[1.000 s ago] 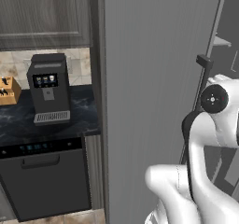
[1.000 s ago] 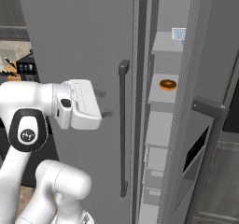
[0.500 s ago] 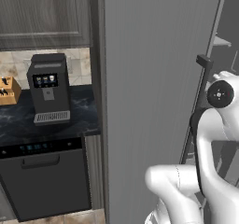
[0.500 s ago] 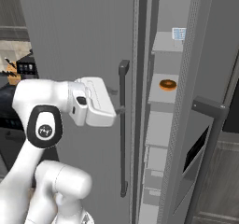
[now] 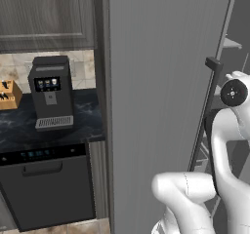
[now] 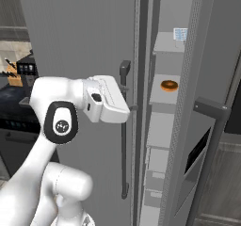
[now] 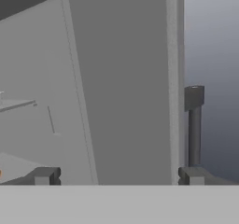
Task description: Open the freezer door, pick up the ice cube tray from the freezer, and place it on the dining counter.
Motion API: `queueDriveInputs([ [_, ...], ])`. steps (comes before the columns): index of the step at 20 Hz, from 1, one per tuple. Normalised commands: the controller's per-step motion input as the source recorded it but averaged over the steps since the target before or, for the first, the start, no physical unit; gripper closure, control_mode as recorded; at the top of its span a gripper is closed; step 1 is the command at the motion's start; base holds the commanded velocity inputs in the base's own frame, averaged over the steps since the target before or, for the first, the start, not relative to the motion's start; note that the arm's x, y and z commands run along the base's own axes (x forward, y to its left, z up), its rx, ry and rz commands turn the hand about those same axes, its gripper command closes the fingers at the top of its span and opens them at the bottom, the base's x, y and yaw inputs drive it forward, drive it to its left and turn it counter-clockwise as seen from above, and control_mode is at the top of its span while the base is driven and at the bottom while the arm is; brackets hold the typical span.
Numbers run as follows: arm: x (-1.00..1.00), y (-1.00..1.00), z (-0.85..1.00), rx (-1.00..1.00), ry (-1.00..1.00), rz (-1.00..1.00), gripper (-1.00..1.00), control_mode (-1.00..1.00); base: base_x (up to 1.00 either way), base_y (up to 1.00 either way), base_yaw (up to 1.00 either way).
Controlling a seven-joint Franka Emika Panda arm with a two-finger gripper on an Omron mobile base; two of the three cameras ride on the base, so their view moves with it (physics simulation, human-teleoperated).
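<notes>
Beside the open tall narrow grey freezer (image 6: 162, 126), the two-finger gripper (image 7: 119, 176) hangs released, grasping nothing.

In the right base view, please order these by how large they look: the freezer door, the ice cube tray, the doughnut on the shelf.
1. freezer door, by far the largest
2. doughnut
3. ice cube tray; it sits farther away and partly hidden, so 2 and 3 are unsure.

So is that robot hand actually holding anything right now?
No, nothing is held. The gripper is open, its fingertips apart and bare, in front of the fridge.
</notes>
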Motion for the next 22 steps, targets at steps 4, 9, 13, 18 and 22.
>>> queueDriveInputs([
  [4,0.21,-0.11,-0.07,0.0,-0.02,0.0,-1.0,-1.0,0.0,0.0,0.0],
  [9,0.21,-0.13,-0.04,0.0,-0.03,0.0,-1.0,-1.0,0.0,0.0,0.0],
  [13,0.09,-0.2,0.0,0.0,-0.02,0.0,-1.0,-1.0,0.0,0.0,0.0],
  [18,0.01,-0.16,0.0,0.0,-0.05,0.0,-1.0,-1.0,0.0,0.0,0.0],
  [22,0.06,-0.17,0.0,0.0,-0.02,0.0,-1.0,-1.0,0.0,0.0,0.0],
])
